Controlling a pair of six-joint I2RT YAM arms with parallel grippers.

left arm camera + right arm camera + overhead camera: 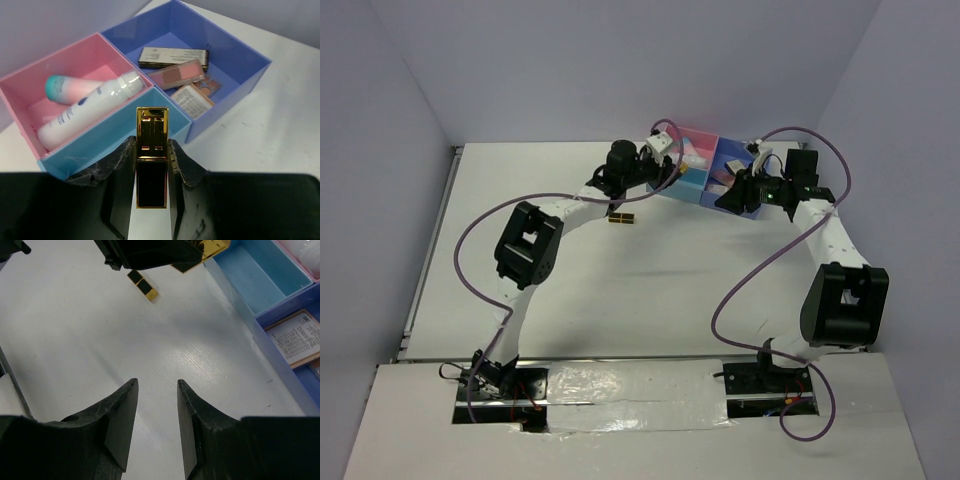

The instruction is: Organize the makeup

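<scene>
My left gripper (151, 142) is shut on a black-and-gold lipstick (152, 150), holding it just in front of the light-blue compartment (115, 140) of the box. Two white tubes (92, 112) lie in the pink compartment (20, 115), one with a teal end (57, 86). Flat palettes (175, 74) are stacked in the dark-blue compartment (225, 105). A second lipstick (621, 217) lies on the table, also seen as the lipstick (142, 285) in the right wrist view. My right gripper (157, 382) is open over bare table, with nothing between its fingers.
The box (705, 165) stands at the back of the white table (620, 290), between both grippers. In the top view my left gripper (662, 158) is at its left end and my right gripper (728, 198) near its front right. Purple cables loop over both arms.
</scene>
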